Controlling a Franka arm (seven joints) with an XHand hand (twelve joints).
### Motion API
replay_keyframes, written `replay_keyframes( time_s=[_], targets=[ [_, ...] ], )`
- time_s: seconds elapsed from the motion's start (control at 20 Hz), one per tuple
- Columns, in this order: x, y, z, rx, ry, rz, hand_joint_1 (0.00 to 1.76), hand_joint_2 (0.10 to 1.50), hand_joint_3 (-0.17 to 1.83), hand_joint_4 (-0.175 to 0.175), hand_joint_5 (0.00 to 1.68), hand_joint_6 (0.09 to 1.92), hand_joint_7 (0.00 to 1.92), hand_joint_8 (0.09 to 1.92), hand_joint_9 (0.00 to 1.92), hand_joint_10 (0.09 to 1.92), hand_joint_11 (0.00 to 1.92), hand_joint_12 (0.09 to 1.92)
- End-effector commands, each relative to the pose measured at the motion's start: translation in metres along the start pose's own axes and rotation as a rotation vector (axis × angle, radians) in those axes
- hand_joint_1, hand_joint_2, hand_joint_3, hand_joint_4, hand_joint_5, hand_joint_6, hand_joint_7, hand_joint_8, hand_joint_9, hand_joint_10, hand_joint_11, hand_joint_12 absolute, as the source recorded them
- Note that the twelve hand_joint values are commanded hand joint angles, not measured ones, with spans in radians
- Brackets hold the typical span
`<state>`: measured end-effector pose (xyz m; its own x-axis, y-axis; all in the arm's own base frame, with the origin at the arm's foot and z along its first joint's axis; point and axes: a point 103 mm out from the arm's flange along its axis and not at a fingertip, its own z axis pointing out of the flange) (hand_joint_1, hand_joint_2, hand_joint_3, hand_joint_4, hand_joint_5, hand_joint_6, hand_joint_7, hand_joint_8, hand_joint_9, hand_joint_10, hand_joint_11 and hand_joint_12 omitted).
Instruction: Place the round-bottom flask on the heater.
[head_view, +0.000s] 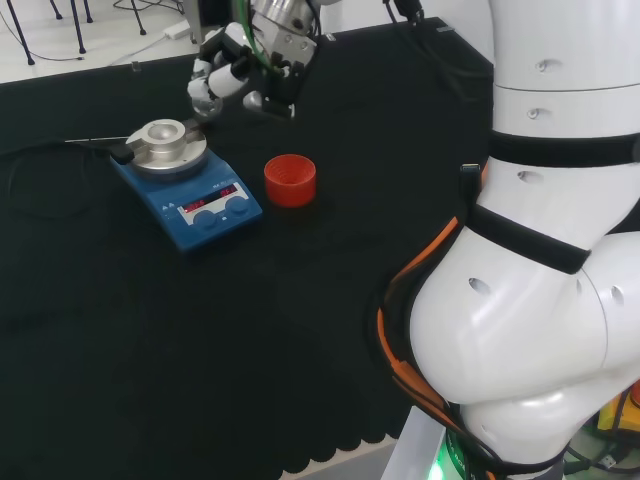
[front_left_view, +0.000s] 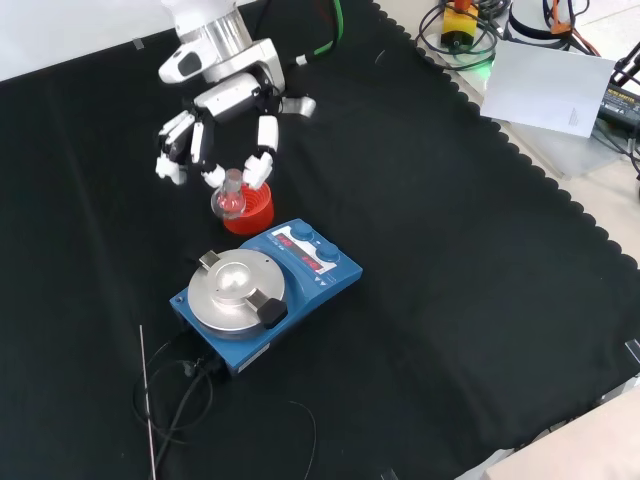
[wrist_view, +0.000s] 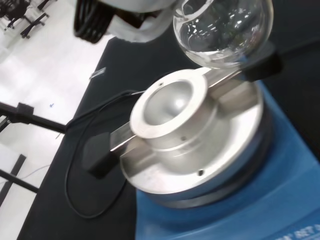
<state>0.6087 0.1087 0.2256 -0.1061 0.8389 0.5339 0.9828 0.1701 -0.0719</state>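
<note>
Black-clothed bench (front_left_view: 480, 300) carries blue heater (front_left_view: 265, 290) and red stand (head_view: 290, 180).

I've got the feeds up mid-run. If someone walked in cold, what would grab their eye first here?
Probably the black and white hand, hanging over the black cloth with its fingers curled round a clear round-bottom flask, whose bulb hangs close above the heater's silver bowl. Next, the blue heater with its red display, left of the red ribbed stand in the head view.
</note>
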Motion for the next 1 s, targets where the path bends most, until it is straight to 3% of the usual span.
replay_keyframes(
  time_s=[0.05, 0.5, 1.0],
  targets=[
    [0.036, 0.016, 0.026, 0.061, -0.01, -0.057, 1.06, 0.7, 0.79, 0.171, 1.05, 1.12, 0.24, 0.5, 0.47, 0.58, 0.1, 1.35],
    [0.054, 0.034, 0.037, 0.071, -0.032, -0.079, 1.06, 0.7, 0.79, 0.173, 1.05, 1.11, 0.24, 0.51, 0.47, 0.58, 0.1, 1.35],
    [0.041, 0.049, 0.04, 0.096, -0.008, -0.072, 1.07, 0.7, 0.79, 0.175, 1.06, 1.1, 0.25, 0.51, 0.47, 0.59, 0.1, 1.35]
  ],
)
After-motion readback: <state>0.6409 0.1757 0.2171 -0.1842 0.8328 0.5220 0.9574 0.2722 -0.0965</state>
